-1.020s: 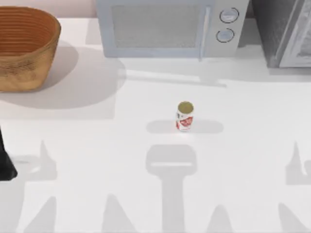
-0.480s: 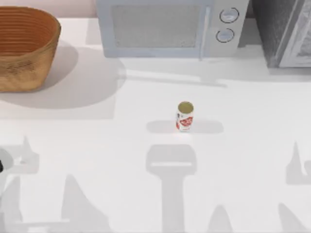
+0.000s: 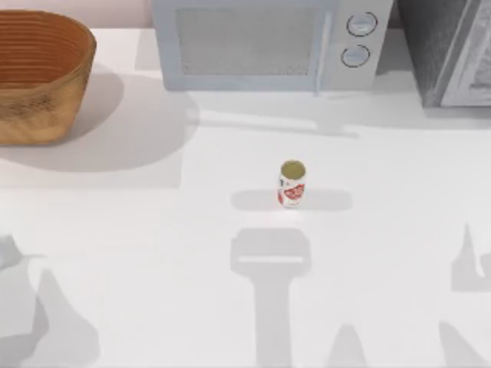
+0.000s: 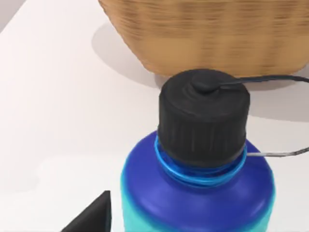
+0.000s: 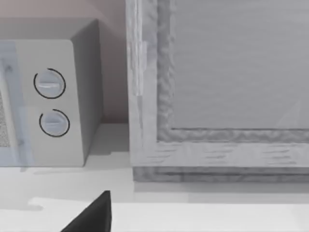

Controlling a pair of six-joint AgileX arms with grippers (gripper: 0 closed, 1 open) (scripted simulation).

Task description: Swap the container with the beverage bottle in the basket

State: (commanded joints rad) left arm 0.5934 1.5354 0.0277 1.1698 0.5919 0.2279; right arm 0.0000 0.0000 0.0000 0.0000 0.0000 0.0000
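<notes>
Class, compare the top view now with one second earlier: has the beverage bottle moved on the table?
No. The beverage bottle stands upright at the same spot below the microwave, unchanged relative to it and to the basket.

A: What gets cut off from above?

B: The basket (image 3: 38,73), at the far left of the table (image 3: 383,245): its left side runs past the picture's edge. The microwave (image 3: 268,42) loses its top, and the grey appliance (image 3: 449,50) at the far right is mostly out of frame.

A: And the beverage bottle (image 3: 291,184)?

B: Whole, but its red label is too small to read.

A: The left wrist view?

B: The blue bottle (image 4: 198,193) is cropped below its shoulder, and its black cap (image 4: 203,118) hides part of the basket's base. One dark finger (image 4: 91,217) pokes in; whether that hand grips, I can't tell.
</notes>
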